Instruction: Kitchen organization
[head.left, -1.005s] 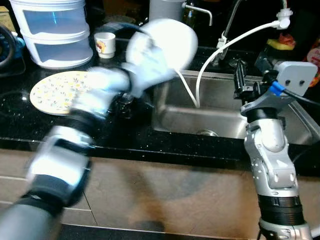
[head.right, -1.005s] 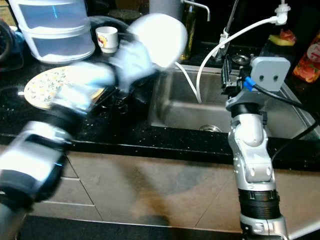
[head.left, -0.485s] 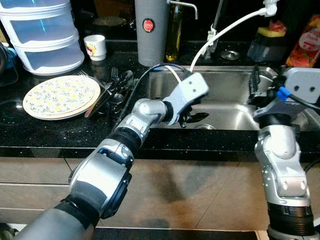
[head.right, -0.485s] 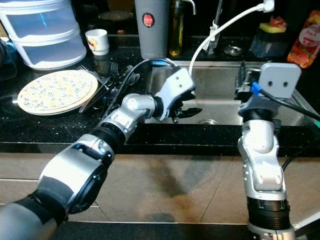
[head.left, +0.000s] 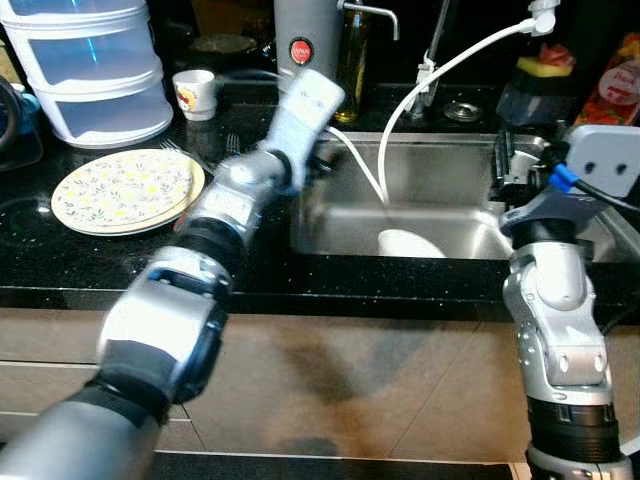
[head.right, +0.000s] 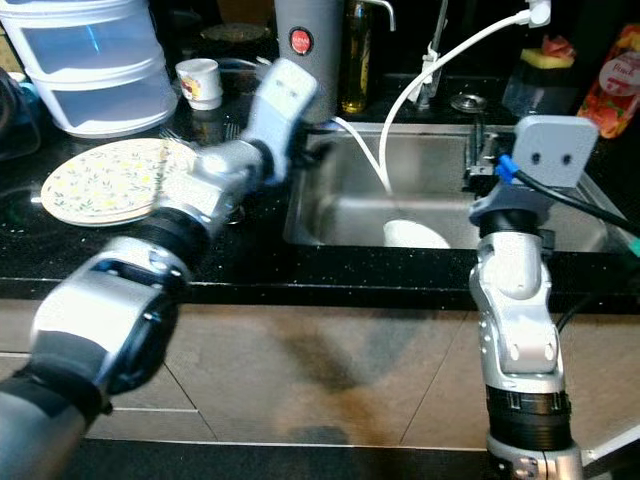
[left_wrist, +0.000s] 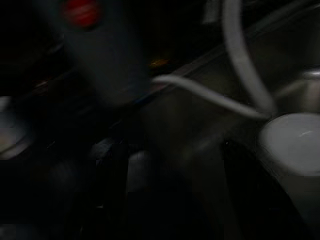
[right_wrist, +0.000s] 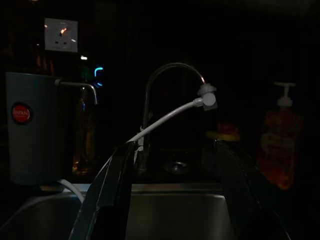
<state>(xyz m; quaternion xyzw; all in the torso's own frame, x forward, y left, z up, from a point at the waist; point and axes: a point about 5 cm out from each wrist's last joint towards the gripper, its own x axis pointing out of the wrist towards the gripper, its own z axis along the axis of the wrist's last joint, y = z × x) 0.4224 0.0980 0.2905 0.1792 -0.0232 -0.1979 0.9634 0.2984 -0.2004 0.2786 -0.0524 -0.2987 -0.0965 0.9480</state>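
The white bowl (head.left: 410, 243) now lies in the sink (head.left: 450, 170) by the hose (head.left: 440, 80) — half a second ago it was not there, so it is judged deposited. The left gripper (head.left: 318, 150) has been pulled back over the sink's left edge toward the cutlery (head.left: 225, 150); its finger state cannot be told and nothing is seen held. The right gripper (right_wrist: 172, 200) is held spread and empty — the floral plate (head.left: 125, 190) on the surface is probably next.
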